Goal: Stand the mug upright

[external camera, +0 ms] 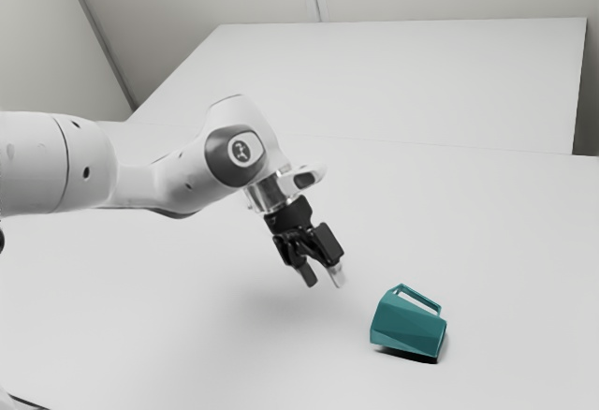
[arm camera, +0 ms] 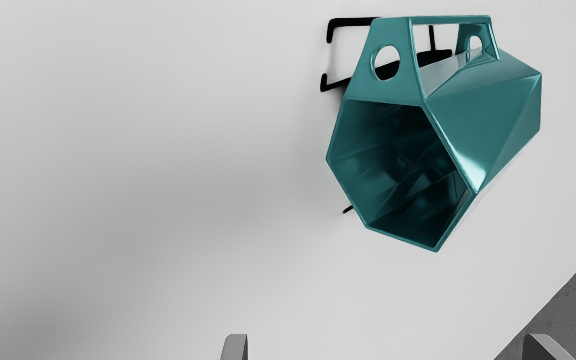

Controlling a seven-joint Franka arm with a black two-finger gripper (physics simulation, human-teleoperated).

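In the exterior view my gripper (external camera: 326, 283) hangs above the table, up and to the exterior view's left of the teal mug (external camera: 408, 326). The mug lies on its side with its handle turned upward. In the wrist view the faceted mug (arm camera: 488, 115) shows its open mouth toward my hand, its handle along the side away from the fingers. The gripper (arm camera: 385, 345) is open, its fingertips wide apart with nothing between them, and a stretch of table separates them from the mug.
The white table (external camera: 187, 316) extends around the mug. One table edge runs near the gripper in the wrist view, with grey floor (arm camera: 573, 310) beyond it. A large pale panel (external camera: 402, 82) lies behind the table in the exterior view.
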